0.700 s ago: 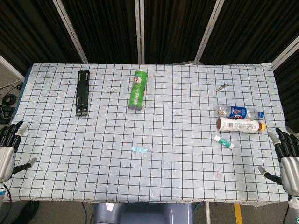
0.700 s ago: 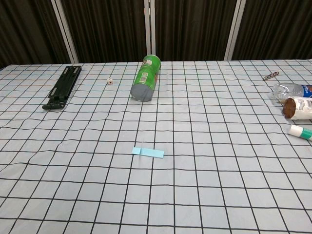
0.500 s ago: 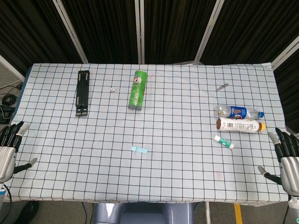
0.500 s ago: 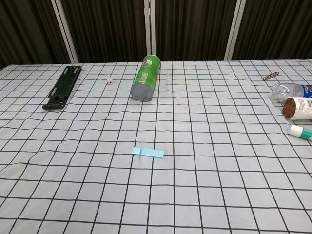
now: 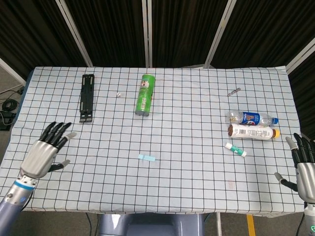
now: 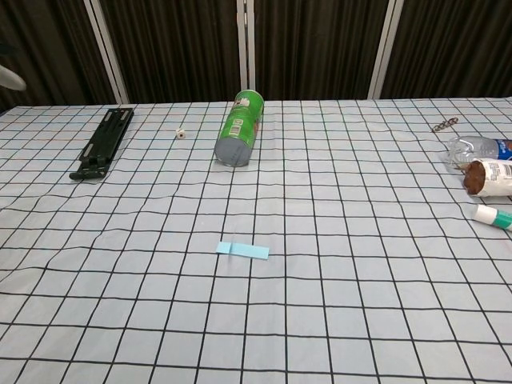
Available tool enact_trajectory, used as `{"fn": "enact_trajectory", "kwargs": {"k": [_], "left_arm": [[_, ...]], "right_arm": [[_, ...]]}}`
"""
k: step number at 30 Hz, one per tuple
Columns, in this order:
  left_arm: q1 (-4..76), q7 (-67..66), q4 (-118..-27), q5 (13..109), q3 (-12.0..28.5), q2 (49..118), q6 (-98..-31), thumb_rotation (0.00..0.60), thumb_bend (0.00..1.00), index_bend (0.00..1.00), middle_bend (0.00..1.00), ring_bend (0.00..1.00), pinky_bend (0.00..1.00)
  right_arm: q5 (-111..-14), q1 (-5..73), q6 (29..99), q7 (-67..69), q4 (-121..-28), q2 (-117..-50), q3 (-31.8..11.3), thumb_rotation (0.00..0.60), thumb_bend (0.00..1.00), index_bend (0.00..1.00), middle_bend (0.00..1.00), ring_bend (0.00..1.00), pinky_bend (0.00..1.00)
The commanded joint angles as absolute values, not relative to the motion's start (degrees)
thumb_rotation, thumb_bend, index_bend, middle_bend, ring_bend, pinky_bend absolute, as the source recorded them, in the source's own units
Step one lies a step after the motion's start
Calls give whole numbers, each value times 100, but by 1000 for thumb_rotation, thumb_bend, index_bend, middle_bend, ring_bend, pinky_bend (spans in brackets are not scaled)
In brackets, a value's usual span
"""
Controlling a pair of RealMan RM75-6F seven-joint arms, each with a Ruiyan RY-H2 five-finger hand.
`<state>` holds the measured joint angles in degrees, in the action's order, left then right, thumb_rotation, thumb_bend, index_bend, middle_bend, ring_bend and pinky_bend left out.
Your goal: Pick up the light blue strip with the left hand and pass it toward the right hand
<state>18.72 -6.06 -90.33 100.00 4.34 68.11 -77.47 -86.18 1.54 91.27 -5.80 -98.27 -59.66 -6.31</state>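
The light blue strip (image 5: 146, 158) (image 6: 242, 250) lies flat on the checked cloth near the table's front middle. My left hand (image 5: 45, 151) hovers over the table's front left, well to the left of the strip, fingers spread and holding nothing. In the chest view only a blurred tip shows at the top left edge. My right hand (image 5: 304, 167) stays at the table's front right corner, fingers apart and empty, far from the strip.
A green can (image 5: 144, 95) (image 6: 239, 128) lies on its side at the back middle, a tiny white die (image 5: 118, 94) beside it. A black rack (image 5: 87, 98) lies back left. Two bottles (image 5: 252, 125) and a small white-green tube (image 5: 236, 149) sit at the right.
My left hand has come away from the table's left edge and moved in over the cloth, toward the right. The right hand has dropped slightly. The strip has not moved.
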Motion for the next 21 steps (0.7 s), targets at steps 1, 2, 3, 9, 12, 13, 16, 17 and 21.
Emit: {"fn": "enact_trajectory", "kwargs": {"k": [1,2,3,9,12,13,16,17,21], "left_arm": [[2834,-1421,-8680,10367,640,7311,-6733,600,83,257,0,0,0],[2928,-1457,-8638,10399,645,7368,-6640,600,115,279,0,0,0],[3077,-1511,-8553,10465,648,7468,-6506,600,137,293,0,0,0],[3906,-1271,-7786,10859,575,8259,-6037,600,257,350,0,0,0],[4311,-994,-7305,10966,502,8685,-5802,600,289,371,0,0,0],[4396,-947,-7193,10987,480,8776,-5769,600,295,376,0,0,0],[4631,-876,-6934,11037,403,9024,-5675,600,302,383,0,0,0],[4695,-878,-6875,11049,379,9088,-5641,600,311,385,0,0,0],[4907,-940,-6701,11053,301,9308,-5510,600,341,390,0,0,0]], "right_arm": [[-8463,187,9044,-651,-9766,-6006,-697,600,0,60,0,0,0],[-8438,191,9031,-660,-9754,-6011,-703,600,0,60,0,0,0],[-8393,197,9008,-675,-9732,-6020,-714,600,0,60,0,0,0],[-8109,225,8872,-696,-9595,-6061,-783,600,0,61,0,0,0],[-7958,220,8844,-648,-9506,-6071,-837,600,0,62,0,0,0],[-7926,218,8840,-630,-9491,-6070,-850,600,0,63,0,0,0],[-7851,207,8853,-560,-9459,-6057,-896,600,0,64,0,0,0],[-7837,203,8866,-530,-9449,-6057,-911,600,0,65,0,0,0],[-7779,199,8864,-438,-9393,-6053,-948,600,0,74,0,0,0]]}}
